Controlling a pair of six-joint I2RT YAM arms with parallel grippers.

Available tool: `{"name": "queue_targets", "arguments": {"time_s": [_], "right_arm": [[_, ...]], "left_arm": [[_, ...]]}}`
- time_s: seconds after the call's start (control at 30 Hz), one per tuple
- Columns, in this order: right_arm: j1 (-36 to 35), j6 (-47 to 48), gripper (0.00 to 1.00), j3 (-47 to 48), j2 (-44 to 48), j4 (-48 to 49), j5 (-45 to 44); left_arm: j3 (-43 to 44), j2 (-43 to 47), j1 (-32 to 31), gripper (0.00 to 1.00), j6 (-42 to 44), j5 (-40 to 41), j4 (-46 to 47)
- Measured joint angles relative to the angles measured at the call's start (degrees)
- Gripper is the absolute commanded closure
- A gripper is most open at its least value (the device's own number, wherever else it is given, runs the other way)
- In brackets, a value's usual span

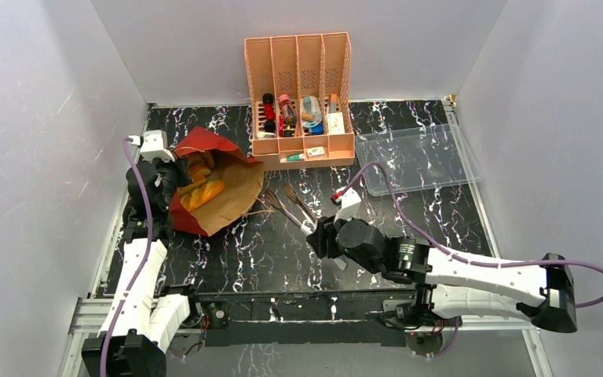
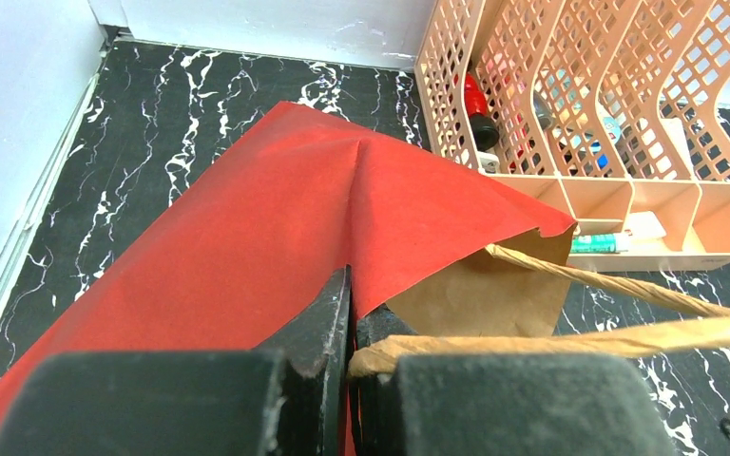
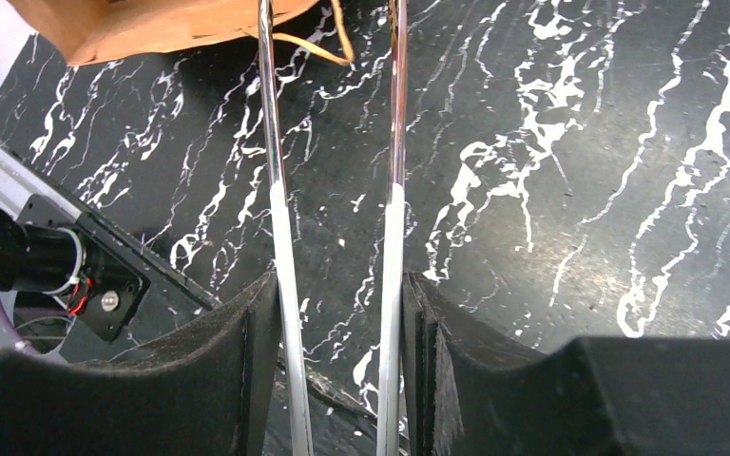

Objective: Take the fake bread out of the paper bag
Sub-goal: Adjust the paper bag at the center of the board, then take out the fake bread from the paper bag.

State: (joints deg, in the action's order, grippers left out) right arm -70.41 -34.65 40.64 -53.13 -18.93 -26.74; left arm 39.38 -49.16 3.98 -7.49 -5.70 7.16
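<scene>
My left gripper [image 2: 352,290] is pinched tight on the red paper of the paper bag [image 2: 276,218], and a twisted handle [image 2: 627,337] runs off from beside the fingers. I judge that grip is there to pin the soft bag and keep it gaping while the other arm works. From above, the bag lies slumped near the desk's left edge. The fake bread [image 1: 202,187] shows golden-orange inside the opening, and none of it is out on the desk yet. My right gripper [image 3: 337,285] is closed narrow around a pair of metal tongs [image 3: 273,190], one arm against each pad. It sits mid-desk with the tong tips close to the bag's brown side. I reckon the tongs are for reaching into the bag without crushing it. Beyond, the pink organizer [image 1: 298,78] stands at the far edge and the clear tray [image 1: 416,157] lies toward the far right corner
</scene>
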Motion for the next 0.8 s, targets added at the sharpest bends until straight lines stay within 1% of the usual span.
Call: {"name": "queue_targets", "arguments": {"time_s": [0.27, 0.57, 0.8], "right_arm": [[-3.9, 0.0, 0.62, 3.7, -9.5, 4.5, 0.4], [-4.5, -0.2, 0.59, 8.4, -22.1, 12.5, 2.8], [-4.5, -5.0, 0.58, 11.1, -30.2, 17.4, 6.2]], "left_arm": [[-1.5, 2.4, -0.1, 1.0, -0.7, -1.2, -0.7], [-3.3, 7.2, -0.1, 1.0, -2.4, -1.2, -2.8], [-5.5, 10.6, -0.4, 1.0, -3.8, -1.2, -3.3]]}}
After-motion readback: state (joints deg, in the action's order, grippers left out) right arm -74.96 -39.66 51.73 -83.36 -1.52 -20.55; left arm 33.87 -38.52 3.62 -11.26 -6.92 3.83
